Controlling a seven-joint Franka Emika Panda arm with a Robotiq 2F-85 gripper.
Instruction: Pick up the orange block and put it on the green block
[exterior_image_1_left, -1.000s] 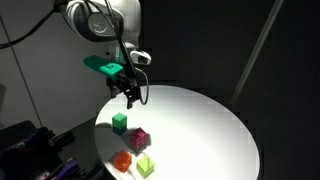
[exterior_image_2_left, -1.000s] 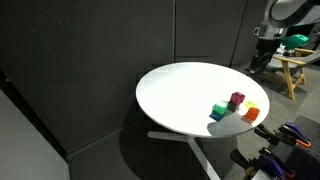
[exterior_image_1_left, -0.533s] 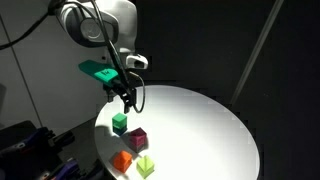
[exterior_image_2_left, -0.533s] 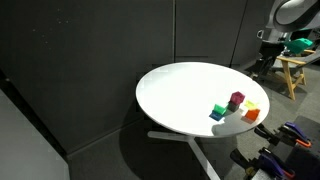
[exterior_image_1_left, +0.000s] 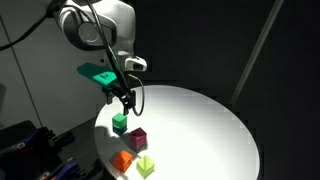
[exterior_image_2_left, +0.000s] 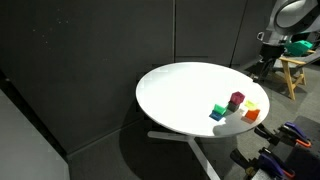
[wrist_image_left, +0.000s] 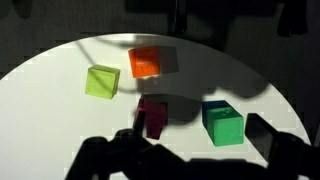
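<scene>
Carried the tool (exterior_image_1_left: 127, 99) a little down in both exterior views since a second before, nearer the cluster of cubes; left all four cubes unmoved. Hung it above the green block (exterior_image_1_left: 120, 123), clear of everything; showed it in the wrist view as two dark fingers set wide apart, gripping nothing.

Read the wrist view from left to right: lime cube (wrist_image_left: 101, 81); orange block (wrist_image_left: 146, 62) just beside it and a touch higher in the picture; magenta cube (wrist_image_left: 153, 115) lower down; green block (wrist_image_left: 222, 123) at the right, with its top face bare. Found none of them touching, as far as could be told.

Judged the orange block light, rigid and flat-faced, perhaps smooth; best pinched square across two opposite side faces, picking the pair that kept the fingers away from the lime cube and the magenta cube; risked a twist or a slip if caught on a corner.

Placed the orange block (exterior_image_1_left: 123, 160) close to the rim of the bench (exterior_image_1_left: 205, 125) in both exterior views, so counted a careless nudge as a fall; saw wide bare bench beyond the cluster and free air above for the lift and the short carry.
</scene>
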